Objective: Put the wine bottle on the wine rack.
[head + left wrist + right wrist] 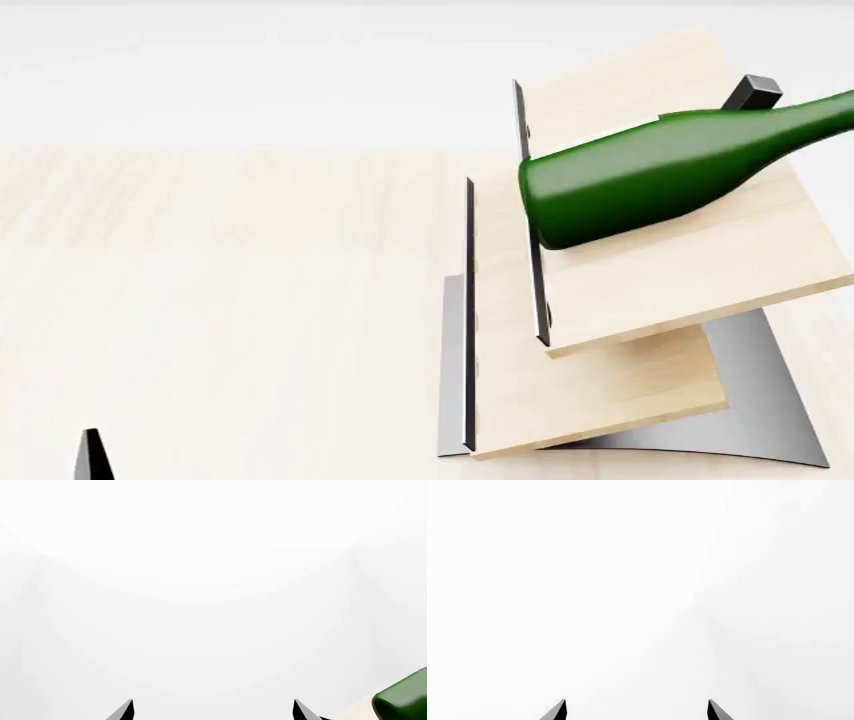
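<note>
The dark green wine bottle (654, 178) lies on its side across the top slanted board of the wine rack (641, 340) at the right of the head view, base toward the board's dark metal edge, neck running off the right border. No gripper touches it. In the left wrist view my left gripper (213, 711) is open with nothing between its tips, and a piece of the green bottle (403, 700) shows at the corner. One dark left fingertip (94, 452) pokes up at the lower left of the head view. My right gripper (637, 711) is open against blank white.
The rack stands on a pale wood tabletop (227, 300), on a curved grey metal base (761, 400). A small black peg (750, 92) sticks up behind the top board. White walls fill both wrist views.
</note>
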### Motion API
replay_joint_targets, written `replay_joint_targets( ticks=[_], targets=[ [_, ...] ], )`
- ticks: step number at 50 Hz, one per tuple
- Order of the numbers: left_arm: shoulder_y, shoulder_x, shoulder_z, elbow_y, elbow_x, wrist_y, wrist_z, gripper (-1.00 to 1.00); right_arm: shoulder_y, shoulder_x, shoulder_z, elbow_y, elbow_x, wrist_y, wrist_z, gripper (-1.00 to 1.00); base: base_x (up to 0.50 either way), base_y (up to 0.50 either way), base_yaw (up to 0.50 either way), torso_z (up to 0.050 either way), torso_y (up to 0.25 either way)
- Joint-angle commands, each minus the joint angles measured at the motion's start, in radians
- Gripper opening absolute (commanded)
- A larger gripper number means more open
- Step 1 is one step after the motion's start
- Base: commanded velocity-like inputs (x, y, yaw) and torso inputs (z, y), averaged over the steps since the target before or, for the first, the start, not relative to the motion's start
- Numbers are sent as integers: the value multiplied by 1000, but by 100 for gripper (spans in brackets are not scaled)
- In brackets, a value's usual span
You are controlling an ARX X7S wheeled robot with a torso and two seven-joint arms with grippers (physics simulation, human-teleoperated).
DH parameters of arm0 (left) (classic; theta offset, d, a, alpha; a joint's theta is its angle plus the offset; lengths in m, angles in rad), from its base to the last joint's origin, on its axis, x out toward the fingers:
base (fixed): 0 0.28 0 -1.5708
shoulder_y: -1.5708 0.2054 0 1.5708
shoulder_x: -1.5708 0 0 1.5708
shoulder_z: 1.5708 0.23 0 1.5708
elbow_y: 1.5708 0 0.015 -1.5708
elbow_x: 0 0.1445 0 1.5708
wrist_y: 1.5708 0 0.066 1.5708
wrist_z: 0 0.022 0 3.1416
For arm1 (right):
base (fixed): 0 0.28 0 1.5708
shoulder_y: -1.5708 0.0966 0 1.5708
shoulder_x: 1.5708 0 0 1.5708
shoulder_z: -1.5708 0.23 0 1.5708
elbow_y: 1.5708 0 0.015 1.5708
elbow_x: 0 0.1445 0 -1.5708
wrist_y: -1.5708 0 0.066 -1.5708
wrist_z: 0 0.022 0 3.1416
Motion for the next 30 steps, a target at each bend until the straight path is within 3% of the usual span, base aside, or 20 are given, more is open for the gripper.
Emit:
replay_joint_targets(
  ticks=[1, 14, 30],
  targets=[
    [-2, -1, 4, -1, 0, -1, -1, 100, -179, -30, 257, -163, -71, -86, 28, 100, 0, 0, 0, 0, 0],
    [-1, 0, 10, -6, 4, 5, -3, 100, -399, -142, 638, -336, 75, -189, -77, 100, 0, 0, 0, 0, 0],
    [4, -2, 13, -6, 10, 15, -9, 100, -480, -291, 815, -422, 282, -385, -209, 100, 0, 0, 0, 0, 0]
  ],
)
